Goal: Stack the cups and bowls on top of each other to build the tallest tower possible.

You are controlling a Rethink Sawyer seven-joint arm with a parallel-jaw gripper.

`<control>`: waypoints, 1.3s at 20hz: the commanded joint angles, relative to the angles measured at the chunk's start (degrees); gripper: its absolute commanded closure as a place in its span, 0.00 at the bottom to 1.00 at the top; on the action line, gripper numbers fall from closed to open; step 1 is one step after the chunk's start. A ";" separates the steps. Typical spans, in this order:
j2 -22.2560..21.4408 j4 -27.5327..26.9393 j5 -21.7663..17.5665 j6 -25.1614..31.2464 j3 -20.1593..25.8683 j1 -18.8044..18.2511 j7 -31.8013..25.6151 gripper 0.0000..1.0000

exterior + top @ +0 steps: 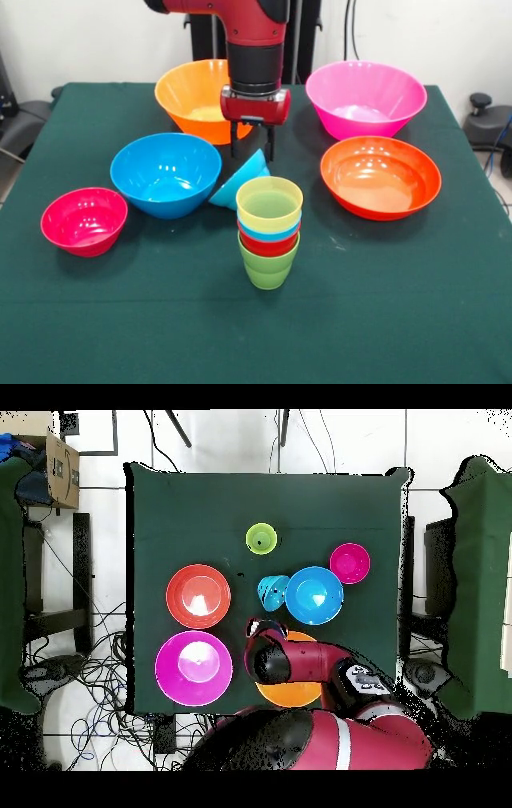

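While the four cups (270,232) stand nested mid-counter, all six bowls remain unstacked — the pincer (253,152) is open at the tilted small light blue bowl (240,181) just behind them.

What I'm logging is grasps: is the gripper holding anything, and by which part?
Nothing: the gripper is at the raised rim of the tilted small light blue bowl, but it is open.
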 commanded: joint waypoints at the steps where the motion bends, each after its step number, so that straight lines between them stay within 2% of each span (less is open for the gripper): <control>1: 3.99 -4.05 -4.14 -4.56 4.91 -1.64 4.00 0.00; 5: 2.66 -3.24 -3.88 -4.13 7.75 -2.81 4.39 0.00; 12: 0.04 -2.25 -3.07 -1.80 9.26 -2.92 4.05 0.00; 26: -5.35 -2.82 -0.15 6.17 9.96 -1.86 2.64 0.00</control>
